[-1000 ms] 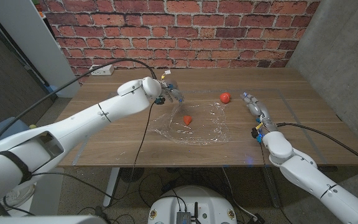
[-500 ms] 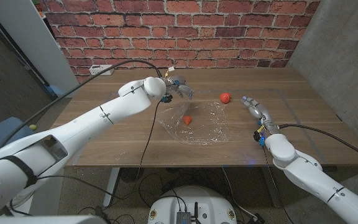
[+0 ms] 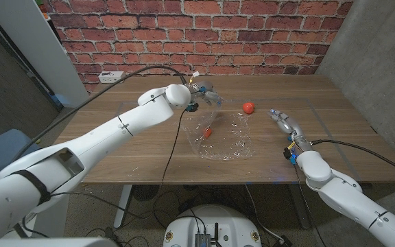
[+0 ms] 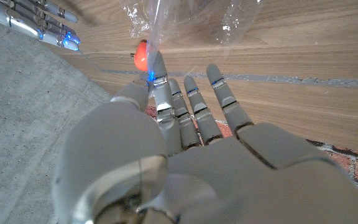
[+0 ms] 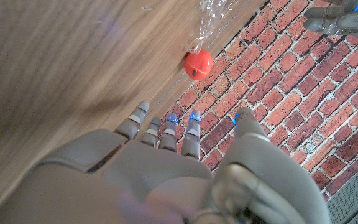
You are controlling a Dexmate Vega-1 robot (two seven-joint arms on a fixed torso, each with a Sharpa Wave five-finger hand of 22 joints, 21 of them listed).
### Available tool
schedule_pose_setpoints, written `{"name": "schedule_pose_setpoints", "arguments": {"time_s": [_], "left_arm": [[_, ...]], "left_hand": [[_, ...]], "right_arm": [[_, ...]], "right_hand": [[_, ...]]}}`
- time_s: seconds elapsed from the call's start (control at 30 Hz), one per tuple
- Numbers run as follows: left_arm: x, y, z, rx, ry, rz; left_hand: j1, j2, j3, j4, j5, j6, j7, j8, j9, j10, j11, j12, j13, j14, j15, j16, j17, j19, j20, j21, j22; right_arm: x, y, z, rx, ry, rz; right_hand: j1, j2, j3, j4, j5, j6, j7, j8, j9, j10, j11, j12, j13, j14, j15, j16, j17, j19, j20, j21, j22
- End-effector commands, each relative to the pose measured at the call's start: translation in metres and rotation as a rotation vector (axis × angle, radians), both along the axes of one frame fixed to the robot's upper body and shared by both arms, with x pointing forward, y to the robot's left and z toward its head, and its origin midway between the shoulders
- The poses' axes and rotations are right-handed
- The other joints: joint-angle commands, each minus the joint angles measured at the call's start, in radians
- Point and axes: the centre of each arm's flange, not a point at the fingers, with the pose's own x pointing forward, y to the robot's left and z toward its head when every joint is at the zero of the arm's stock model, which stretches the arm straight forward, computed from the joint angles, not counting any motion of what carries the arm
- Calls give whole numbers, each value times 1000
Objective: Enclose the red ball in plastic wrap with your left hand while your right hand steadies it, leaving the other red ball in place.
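The table (image 3: pixel 136 147) is bearing a crumpled sheet of wrap (image 3: pixel 226 137), whose far left edge the left hand (image 3: pixel 203 92) is pinching and lifting. The right hand (image 3: pixel 285 123) is waiting at the right with fingers extended, holding nothing. One ball (image 3: pixel 208 132) is lying under the raised wrap; the other ball (image 3: pixel 248 107) is sitting just beyond the sheet's far edge.

Table layout, head view
Plastic wrap (image 3: pixel 219 137) lies mid-frame, one ball (image 3: pixel 208 132) on it; other ball (image 3: pixel 249 107) upper right, just beyond.
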Motion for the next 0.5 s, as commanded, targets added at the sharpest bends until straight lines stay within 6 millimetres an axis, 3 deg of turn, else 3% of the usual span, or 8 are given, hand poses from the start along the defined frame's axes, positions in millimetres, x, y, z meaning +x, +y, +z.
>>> {"name": "schedule_pose_setpoints", "arguments": {"time_s": [0.03,0.5], "left_arm": [[10,-27,-1,37,14,-8],[31,-67,-12,136,16,-4]], "left_hand": [[4,-8,1,2,2,-2,2,4,4,7,2,7,5,-4,-50,2,7,-7,1,-3,4],[11,-11,-3,-2,-1,-2,-2,0,6,19,-3,11,7,3,-56,9,9,-5,-1,-3,4]], "right_arm": [[-8,-11,-8,11,0,-13],[-11,-21,-14,35,0,-31]], "right_hand": [[6,-3,4,5,3,4,6,-4,4,11,0,-1,6,-4,2,0,3,-1,2,1,4],[3,-5,2,8,2,4,7,-8,5,10,1,-2,6,-3,4,2,4,-1,2,2,4]]}}
